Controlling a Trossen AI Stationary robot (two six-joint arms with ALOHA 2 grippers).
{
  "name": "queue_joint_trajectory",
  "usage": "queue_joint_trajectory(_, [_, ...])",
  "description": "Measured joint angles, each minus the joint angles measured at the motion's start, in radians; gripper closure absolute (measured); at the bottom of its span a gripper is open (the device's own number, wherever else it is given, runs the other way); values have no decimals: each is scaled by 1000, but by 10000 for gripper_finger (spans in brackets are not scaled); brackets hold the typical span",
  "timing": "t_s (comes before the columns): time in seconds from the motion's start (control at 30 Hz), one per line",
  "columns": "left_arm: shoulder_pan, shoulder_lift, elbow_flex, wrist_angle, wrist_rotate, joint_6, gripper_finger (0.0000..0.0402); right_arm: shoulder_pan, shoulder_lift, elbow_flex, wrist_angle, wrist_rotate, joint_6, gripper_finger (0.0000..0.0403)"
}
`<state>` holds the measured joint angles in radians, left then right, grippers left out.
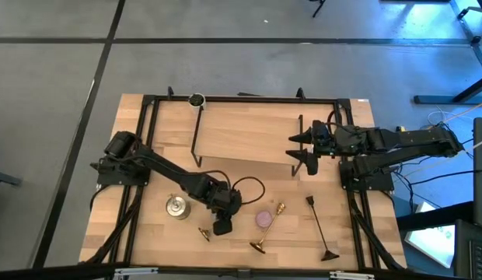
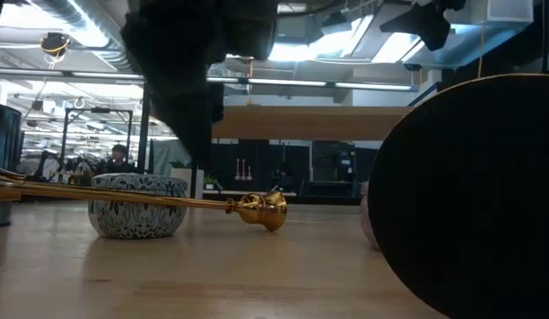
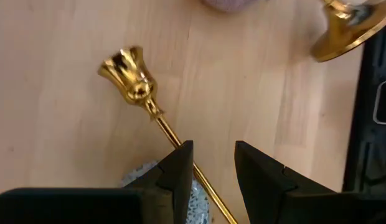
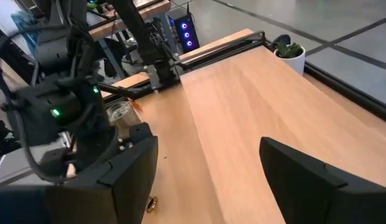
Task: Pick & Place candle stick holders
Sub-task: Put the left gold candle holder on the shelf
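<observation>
My left end effector (image 1: 223, 226) hangs low over the near half of the desk (image 1: 241, 136), at about seven o'clock from its centre, fingers (image 3: 178, 171) parted and straddling the thin stem of a gold candle stick holder (image 3: 132, 78) that lies flat on the wood; nothing is pinched yet. From above, only that holder's flared base peeks out at about eight o'clock of my wrist. To do this grasp well, I judge I should settle lower until both pads flank the stem squarely, close across it rather than along it, and take it near the middle so the flared base does not swing the piece when it lifts; a slim shiny rod like this will probably roll or slip under a skewed pinch. My right end effector (image 1: 303, 149) waits well apart at about two o'clock, fingers (image 4: 305, 171) spread and empty. Counting: two gold candle stick holders, the second (image 1: 269, 227) lying flat at about five o'clock, just beside a small pink candle (image 1: 263, 219); one dark candlestick (image 1: 319, 227) lying farther toward four o'clock; one squat patterned tin (image 1: 177, 207) at eight o'clock; one small potted plant (image 1: 197, 100) at the far rim near eleven o'clock. From desk height, a second candle may sit behind the dark base, but I cannot tell.
</observation>
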<state>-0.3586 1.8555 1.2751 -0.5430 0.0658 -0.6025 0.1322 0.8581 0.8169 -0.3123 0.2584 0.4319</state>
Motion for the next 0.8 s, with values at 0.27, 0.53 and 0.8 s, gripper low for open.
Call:
queue_joint_trajectory(0.27, [5, 31, -1, -49, 5, 3, 287, 1, 0, 0, -26, 0, 36, 119])
queue_joint_trajectory(0.53, [37, 31, -1, -51, 11, 38, 288, 1, 28, 0, -55, -1, 74, 119])
queue_joint_trajectory(0.8, [39, 87, 3, -11, 93, 37, 287, 38, 41, 0, -61, 0, 104, 119])
